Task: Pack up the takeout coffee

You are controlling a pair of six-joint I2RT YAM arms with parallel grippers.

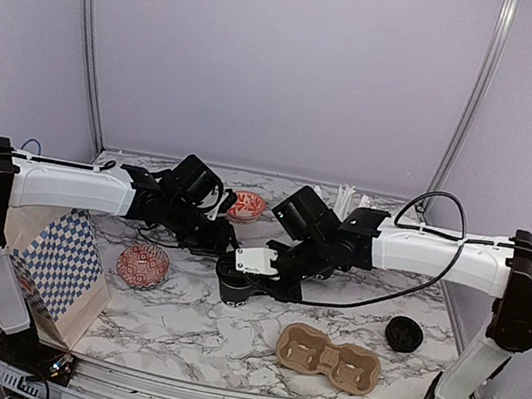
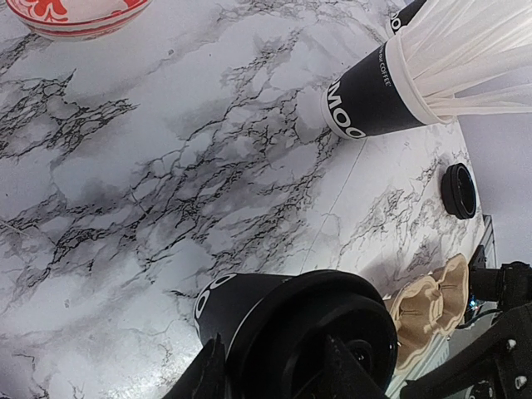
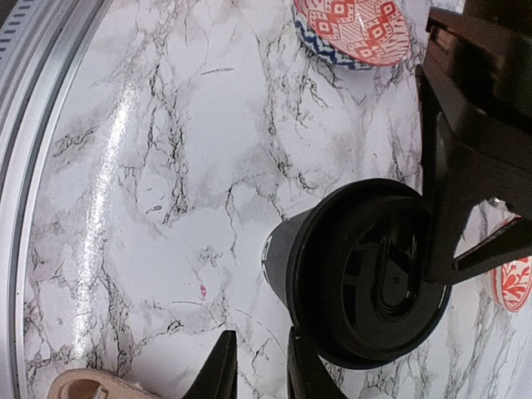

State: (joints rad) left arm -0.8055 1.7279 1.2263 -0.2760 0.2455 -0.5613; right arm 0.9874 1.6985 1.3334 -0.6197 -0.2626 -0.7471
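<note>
One takeout coffee, a black paper cup point(image 1: 236, 284) with its black lid point(image 2: 332, 332) on, stands at the table's middle. My left gripper point(image 2: 278, 374) is shut on it, pinching the lid's rim at one edge. In the right wrist view the same lidded cup point(image 3: 366, 283) sits just to the right of my right gripper point(image 3: 262, 370). That gripper's fingers stand a narrow gap apart over bare marble, with nothing between them. A second, loose black lid point(image 1: 405, 334) lies at the right of the table.
A brown two-hole carrier tray point(image 1: 328, 358) lies in front of the cup. A black cup full of white sticks point(image 2: 391, 83) stands at the back. Two red patterned bowls point(image 1: 142, 265) point(image 1: 247, 206) sit left and behind. A checkered bag point(image 1: 58, 263) stands at the left edge.
</note>
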